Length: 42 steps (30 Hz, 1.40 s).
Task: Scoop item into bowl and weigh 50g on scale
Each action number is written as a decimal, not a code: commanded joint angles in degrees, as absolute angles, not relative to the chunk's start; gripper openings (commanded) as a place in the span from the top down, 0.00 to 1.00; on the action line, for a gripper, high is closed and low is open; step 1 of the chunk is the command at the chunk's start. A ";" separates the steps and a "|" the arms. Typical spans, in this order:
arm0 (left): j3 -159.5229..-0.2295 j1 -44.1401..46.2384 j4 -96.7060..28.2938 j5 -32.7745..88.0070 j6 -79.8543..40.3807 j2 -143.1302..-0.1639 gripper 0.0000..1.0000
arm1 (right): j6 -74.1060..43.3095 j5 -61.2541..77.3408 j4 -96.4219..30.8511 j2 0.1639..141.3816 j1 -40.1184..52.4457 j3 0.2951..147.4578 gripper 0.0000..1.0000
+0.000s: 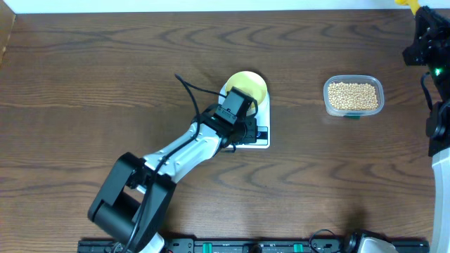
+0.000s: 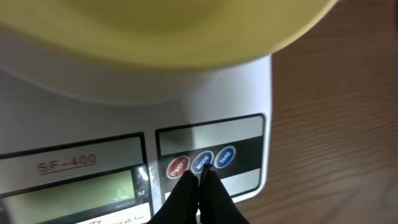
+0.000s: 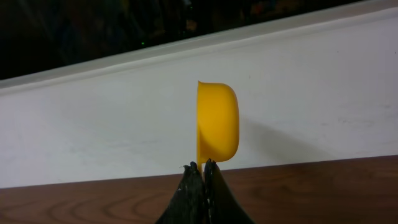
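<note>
Red and blue scale (image 2: 239, 87) buttons (image 2: 203, 161) sit at the tip of the shut left pincer (image 2: 202, 177), the cream bowl (image 2: 155, 31) just past it. The right pincer (image 3: 199, 168) is shut on the yellow scoop (image 3: 217, 127). Poking the wrong button could spoil the weighing.

The overhead camera looks straight down on the whole table (image 1: 70, 70), with the far edge at the top of its picture. The left wrist camera hangs very close over the front of the scale (image 2: 93, 106), facing down past the left gripper (image 2: 200, 177). The overhead view shows the same scale mid-table. The right wrist camera, at the far right corner, faces level toward a white wall (image 3: 93, 124), with the yellow scoop (image 3: 217, 121) close ahead.
</note>
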<state>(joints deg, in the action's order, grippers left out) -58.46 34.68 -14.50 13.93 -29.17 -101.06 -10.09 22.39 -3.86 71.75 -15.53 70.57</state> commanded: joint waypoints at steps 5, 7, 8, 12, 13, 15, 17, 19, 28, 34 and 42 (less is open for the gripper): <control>-58.37 34.74 -14.20 14.96 -29.89 -102.96 0.93 | -10.63 22.87 -3.86 72.01 -15.73 71.50 0.99; -58.37 34.74 -14.22 14.92 -29.89 -102.98 0.93 | -10.63 22.87 -3.86 72.01 -15.73 71.50 0.99; -58.37 34.74 -14.22 14.94 -29.89 -102.98 0.93 | -10.63 22.87 -3.86 72.01 -15.73 71.50 0.99; -58.37 34.74 -14.22 13.76 -29.89 -103.18 0.93 | -10.63 22.85 -3.84 72.01 -15.73 71.50 0.99; -58.37 34.74 -14.22 13.23 -29.91 -103.31 0.93 | -10.63 22.85 -3.81 72.01 -15.73 71.50 0.99; -58.37 34.74 -14.22 12.49 -29.89 -103.53 0.93 | -10.63 22.85 -3.79 72.01 -15.73 71.50 0.99; -58.37 34.74 -14.17 12.43 -29.91 -103.57 0.93 | -10.63 22.85 -3.79 72.01 -15.73 71.50 0.99; -58.37 34.74 -14.20 12.40 -29.91 -103.63 0.93 | -10.63 22.85 -3.79 72.01 -15.73 71.50 0.99; -58.37 34.74 -13.80 12.86 -31.44 -105.49 0.93 | -10.63 22.85 -3.38 72.01 -15.73 71.50 0.99; -58.37 34.74 -13.78 12.36 -31.40 -105.67 0.93 | -10.63 22.85 -3.38 72.01 -15.73 71.50 0.99; -58.37 34.74 -14.00 9.39 -31.42 -105.67 0.93 | -10.61 22.83 -3.40 72.01 -15.75 71.50 0.99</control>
